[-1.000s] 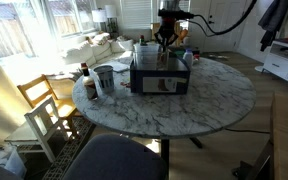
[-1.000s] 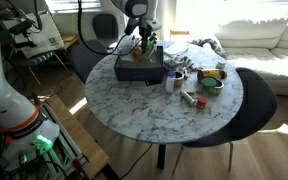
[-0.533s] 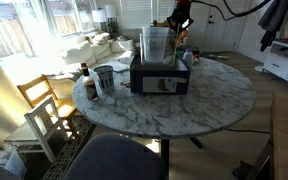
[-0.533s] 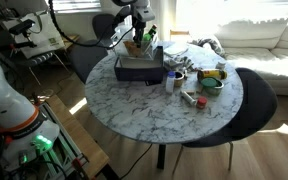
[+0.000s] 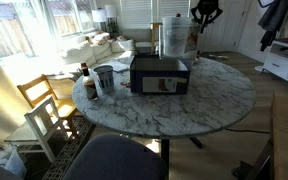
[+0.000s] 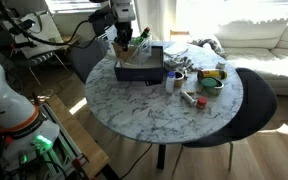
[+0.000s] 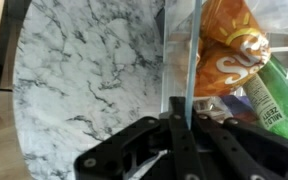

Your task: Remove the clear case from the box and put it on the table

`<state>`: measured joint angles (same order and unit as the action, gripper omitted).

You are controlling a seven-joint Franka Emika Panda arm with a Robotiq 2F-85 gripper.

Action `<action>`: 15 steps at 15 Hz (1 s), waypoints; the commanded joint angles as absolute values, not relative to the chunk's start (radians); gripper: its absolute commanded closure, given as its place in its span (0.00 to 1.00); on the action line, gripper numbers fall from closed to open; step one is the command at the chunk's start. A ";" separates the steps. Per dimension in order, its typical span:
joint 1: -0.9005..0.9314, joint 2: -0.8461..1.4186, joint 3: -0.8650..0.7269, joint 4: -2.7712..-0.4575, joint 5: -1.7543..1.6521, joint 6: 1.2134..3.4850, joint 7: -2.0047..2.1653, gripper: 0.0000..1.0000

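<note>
Wrist view is showing the gripper (image 7: 184, 140) pinching the thin wall of the clear case (image 7: 184, 50), jaws drawn narrow with the plastic edge running straight up between them toward twelve o'clock. Bare marble of the table (image 7: 84, 80) is lying at about ten o'clock from the fingers. An orange snack bag (image 7: 229, 50) and a green bottle (image 7: 279, 100) are showing through the case at one and three o'clock.

In an exterior view the case (image 5: 171, 38) is hanging upright in the air at about one o'clock from the box (image 5: 159, 75), its lower edge level with the box's top. Whether it is fully clear of the rim, I cannot tell.

The lift out of the box is looking nearly done, and the carry and set-down are what is remaining.

The grip is the weak point. It is biting only one smooth wall near the top, so a quick swing could be making the case pivot or slide out. If the lower edge is not clear of the box, a sideways move could be catching the rim and dragging the box or twisting the case loose. The clutter inside the case is also moving with it, so a hard descent could be knocking the bottle. The open marble is looking the safer place.
</note>
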<state>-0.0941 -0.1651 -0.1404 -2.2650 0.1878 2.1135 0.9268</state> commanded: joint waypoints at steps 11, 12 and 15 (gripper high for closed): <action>-0.410 -0.628 -0.199 -2.680 0.145 2.162 1.036 0.99; -0.430 -0.619 -0.212 -2.683 0.148 2.168 1.033 0.99; -0.470 -0.543 -0.252 -2.665 0.176 2.205 1.039 0.99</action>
